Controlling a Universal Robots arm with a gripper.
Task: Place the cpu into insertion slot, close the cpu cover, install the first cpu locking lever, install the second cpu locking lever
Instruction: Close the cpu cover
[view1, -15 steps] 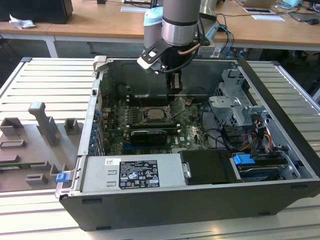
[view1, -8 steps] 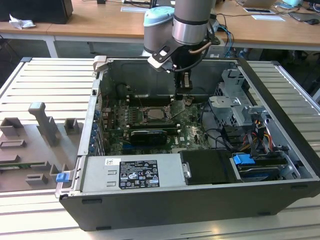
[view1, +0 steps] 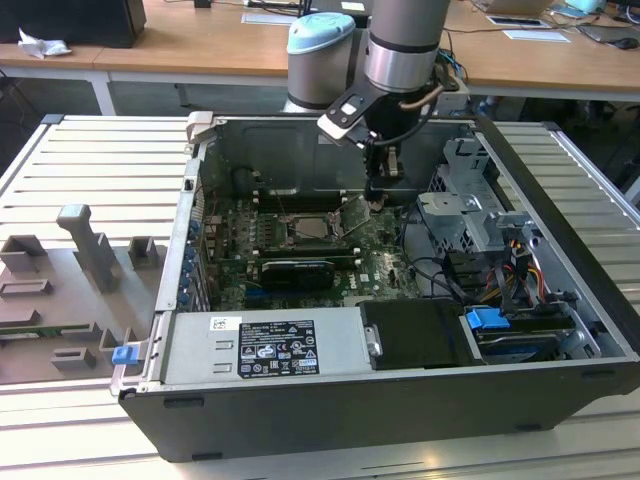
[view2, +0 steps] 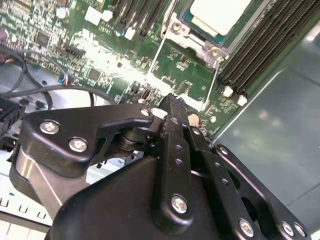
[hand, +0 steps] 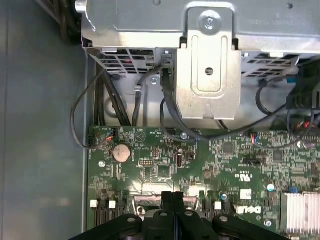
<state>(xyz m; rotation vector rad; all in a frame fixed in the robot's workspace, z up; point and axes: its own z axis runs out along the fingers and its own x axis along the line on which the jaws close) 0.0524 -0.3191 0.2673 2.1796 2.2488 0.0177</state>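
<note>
Near the gripper (view1: 377, 203) (fingers together) lies the cpu (view1: 318, 227).

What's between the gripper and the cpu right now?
In the second wrist view, a stretch of green motherboard, crossed by a thin metal lever rod, separates the gripper from the cpu.

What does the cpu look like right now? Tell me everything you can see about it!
The cpu is a flat chip with a smooth, pale silver-beige metal face. It lies level on the green motherboard, with a silver metal frame along its edge and long black memory slots beside it. The second wrist view cuts part of it off. The hand is apart from it, not touching.
</note>
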